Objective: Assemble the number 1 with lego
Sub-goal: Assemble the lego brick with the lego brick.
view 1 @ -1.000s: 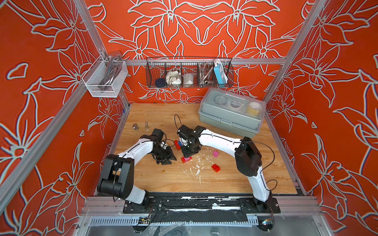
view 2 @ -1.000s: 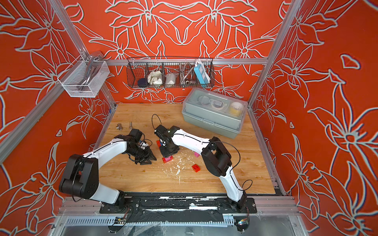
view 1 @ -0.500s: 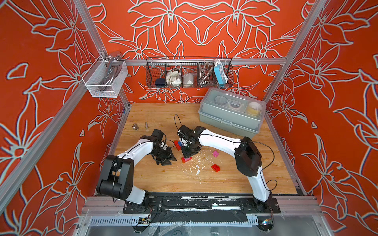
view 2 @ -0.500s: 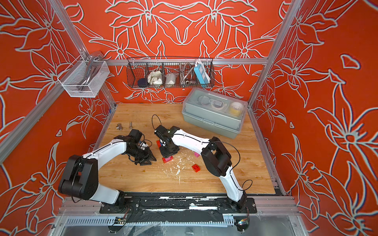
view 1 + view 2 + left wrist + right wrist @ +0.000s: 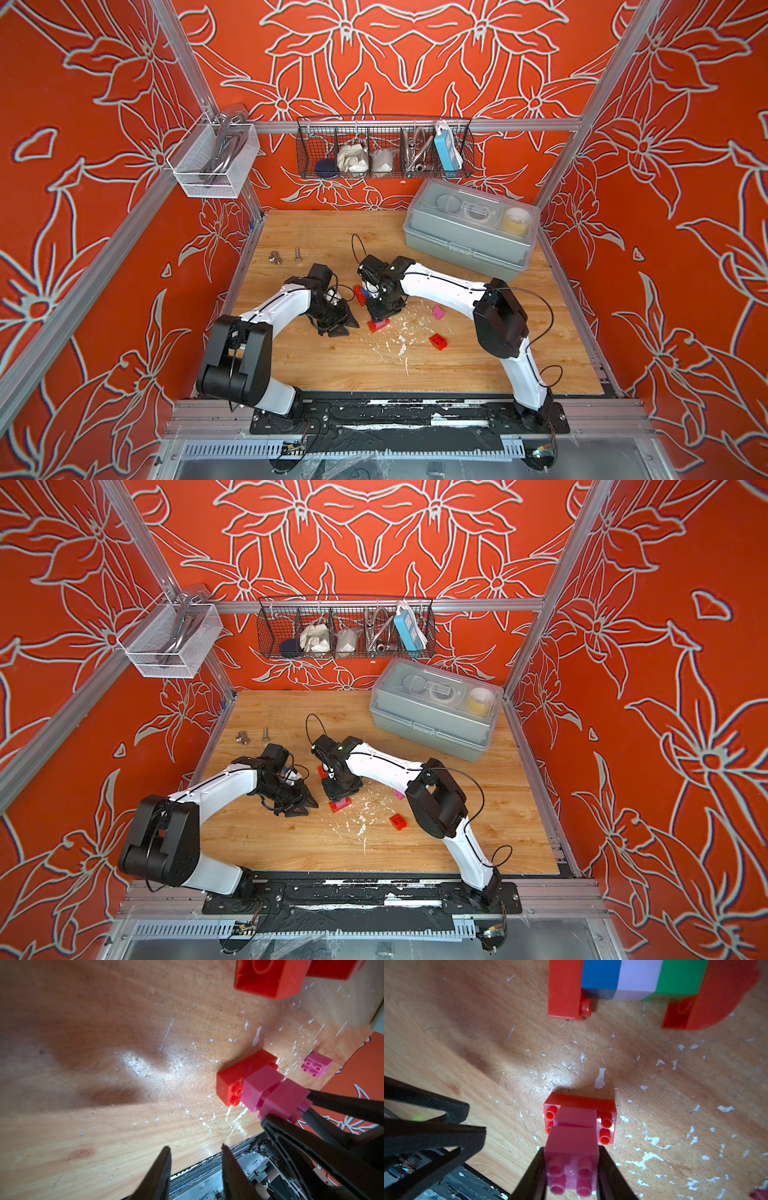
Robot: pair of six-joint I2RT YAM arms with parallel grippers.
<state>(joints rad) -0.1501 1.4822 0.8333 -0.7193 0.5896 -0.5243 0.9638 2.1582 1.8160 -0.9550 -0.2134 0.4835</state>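
Pink bricks, two stacked on a red brick, stand on the table just below mid-frame in both top views, the right claw clamped on the upper one, the left claw beside it, half open and empty.

From above, the right claw hides all but the foot of the pink-and-red stack. At its three o'clock a loose pink brick sits half behind the arm. The striped stack is blurred and cut by the right wrist view's edge.
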